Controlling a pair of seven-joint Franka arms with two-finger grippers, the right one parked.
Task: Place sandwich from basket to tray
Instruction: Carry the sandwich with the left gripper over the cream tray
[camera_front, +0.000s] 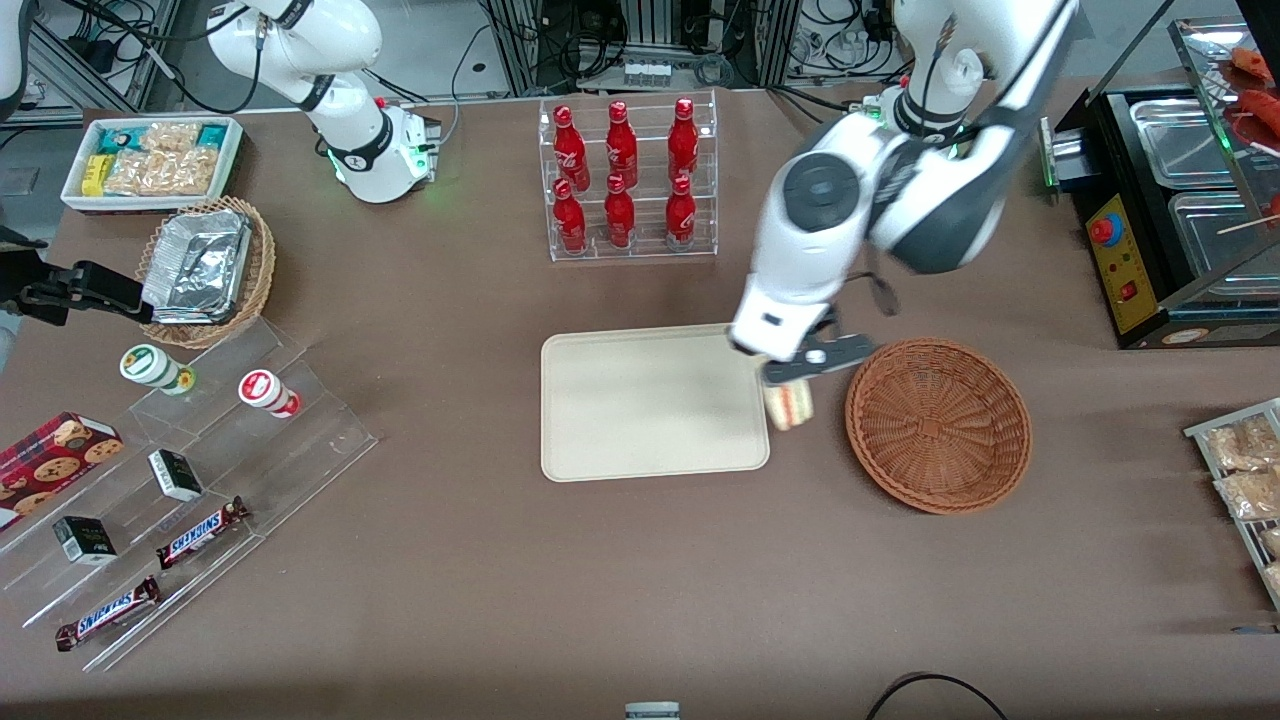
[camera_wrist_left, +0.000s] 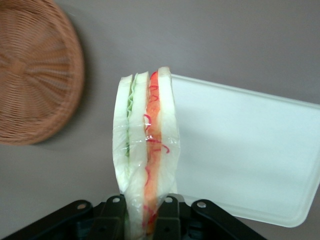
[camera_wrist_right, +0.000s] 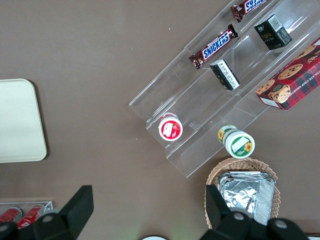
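My left gripper (camera_front: 797, 378) hangs over the strip of table between the basket and the tray, shut on the sandwich (camera_front: 789, 405). In the left wrist view the clear-wrapped sandwich (camera_wrist_left: 146, 150) stands on edge between the fingers (camera_wrist_left: 112, 216), its green and red-orange layers showing. The reddish-brown wicker basket (camera_front: 938, 424) sits empty beside it, toward the working arm's end of the table. The cream tray (camera_front: 650, 402) lies flat on the table beside the sandwich, toward the parked arm's end. The sandwich's tip reaches just over the tray's rim (camera_wrist_left: 175, 80).
A clear rack of red bottles (camera_front: 627, 180) stands farther from the front camera than the tray. Toward the parked arm's end are a tan basket with foil containers (camera_front: 205, 268), a white snack box (camera_front: 152, 162) and acrylic steps with snacks (camera_front: 180, 500). A black food warmer (camera_front: 1170, 210) stands toward the working arm's end.
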